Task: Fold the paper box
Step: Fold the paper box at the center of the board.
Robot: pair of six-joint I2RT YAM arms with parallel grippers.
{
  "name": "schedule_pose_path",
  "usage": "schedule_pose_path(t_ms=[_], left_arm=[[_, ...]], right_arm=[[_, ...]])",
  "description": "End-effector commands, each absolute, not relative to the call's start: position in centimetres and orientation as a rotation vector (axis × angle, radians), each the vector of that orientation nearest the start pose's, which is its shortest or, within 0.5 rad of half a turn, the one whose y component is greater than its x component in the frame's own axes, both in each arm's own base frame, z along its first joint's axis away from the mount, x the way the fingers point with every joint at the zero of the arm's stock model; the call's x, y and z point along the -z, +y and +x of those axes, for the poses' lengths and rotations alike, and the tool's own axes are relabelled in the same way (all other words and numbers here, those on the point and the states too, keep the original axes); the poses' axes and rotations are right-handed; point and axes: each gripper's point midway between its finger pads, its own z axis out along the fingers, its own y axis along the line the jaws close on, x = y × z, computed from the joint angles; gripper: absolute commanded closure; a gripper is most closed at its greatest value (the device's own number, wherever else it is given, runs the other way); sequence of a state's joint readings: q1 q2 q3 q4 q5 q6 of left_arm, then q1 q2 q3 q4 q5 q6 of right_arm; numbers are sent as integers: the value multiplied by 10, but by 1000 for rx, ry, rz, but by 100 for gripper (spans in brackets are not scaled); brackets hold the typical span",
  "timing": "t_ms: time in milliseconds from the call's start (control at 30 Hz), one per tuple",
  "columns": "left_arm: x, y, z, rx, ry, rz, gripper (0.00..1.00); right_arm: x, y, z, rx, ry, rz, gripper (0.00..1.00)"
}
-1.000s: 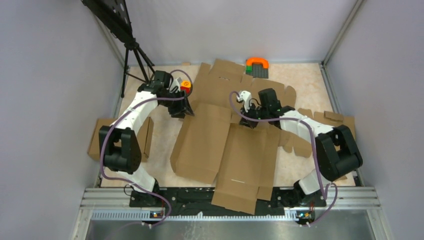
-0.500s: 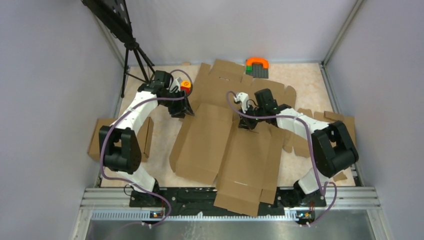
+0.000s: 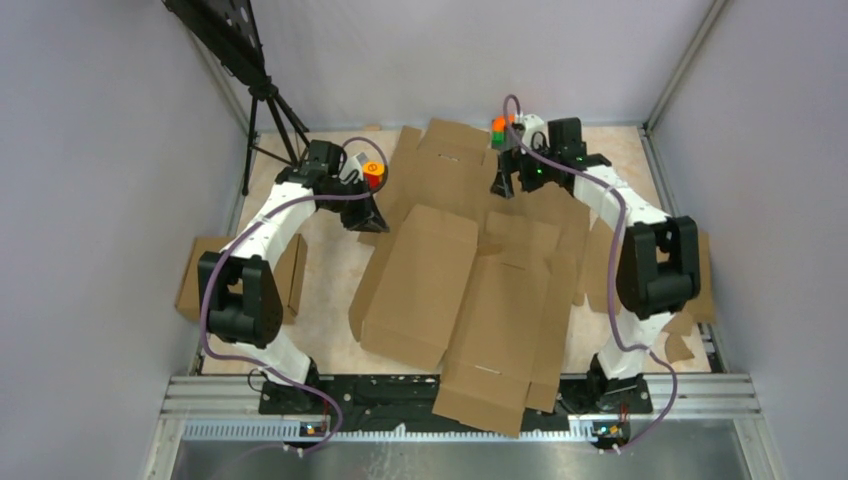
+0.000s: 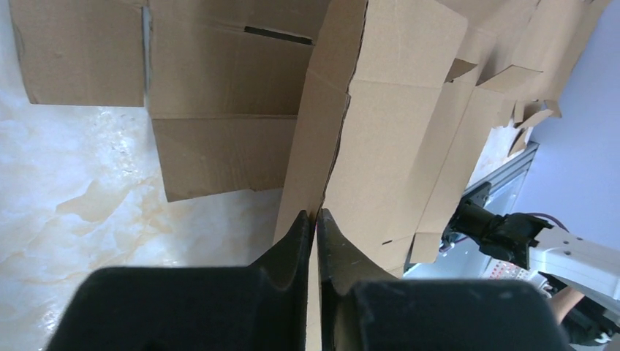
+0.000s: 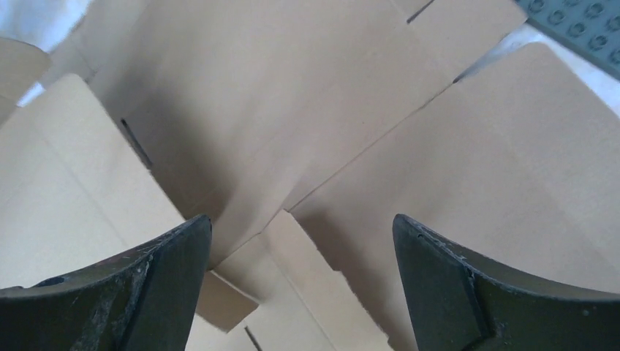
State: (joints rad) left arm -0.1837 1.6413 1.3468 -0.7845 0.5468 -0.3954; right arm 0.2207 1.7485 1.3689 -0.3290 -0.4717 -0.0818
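Two arms outstretched — paper box between

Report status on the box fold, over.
Left fingers shut on the paper box, left panel edge. Right fingers open over far flaps. Box not yet formed. Studded block beside far edge.

You see your right gripper spread wide above the paper box, its creases and slits filling the view; a grey studded plate sits at one o'clock.
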Motion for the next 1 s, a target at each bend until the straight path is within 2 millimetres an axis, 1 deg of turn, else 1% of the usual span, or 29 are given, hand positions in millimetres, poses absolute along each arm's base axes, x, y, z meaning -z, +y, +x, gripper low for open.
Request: schedule_pose_path(t_ms=[0,67,167,200,233,267,333,400,500,567,633,667,700,733,767,867,933,967], left_arm=[[-182,-179,341,989,2598,-30,98],[-183,-179,341,987,2597,-29,100],[-184,-178,342,978,2599,-28,100],[-185,-178,342,980,2600,-29,100],[-186,-179,343,981,2599,-27,100],[-187,-179,343,981,2599,-28,100],[-188,-178,344,979,2597,-27,100],[-190,-178,344,973,2598,-27,100],[-190,-178,345,971,2600,-28,100],[-191,-178,346,973,2599,-27,100],[-191,-178,346,972,2600,-28,100],[-191,-178,346,973,2600,-27,100],[-191,-178,346,972,2600,-26,100],[-191,-178,346,970,2602,-27,100],[-191,-178,346,972,2601,-26,100],[-193,-179,347,975,2596,-26,100],[-195,-180,348,983,2590,-24,100],[-197,-180,348,986,2585,-22,100]], right_arm=[[-117,172,431,-583,2311,-695,8],[-112,171,435,-548,2249,-797,8],[-105,170,429,-549,2193,-967,9],[-103,169,429,-561,2196,-988,10],[-105,168,431,-573,2197,-995,11],[-98,166,429,-596,2223,-1001,12],[-96,163,432,-618,2254,-1015,17],[-85,160,427,-644,2309,-1049,22],[-71,157,421,-649,2358,-1080,22],[-69,153,426,-621,2354,-1059,20],[-73,154,425,-649,2332,-1055,19],[-74,156,424,-671,2327,-1055,20],[-74,157,423,-687,2329,-1060,22],[-73,158,420,-711,2337,-1067,26],[-73,160,417,-739,2340,-1075,35],[-80,167,410,-823,2338,-1096,74],[-89,170,411,-836,2313,-1085,94],[-94,171,411,-838,2297,-1082,100]])
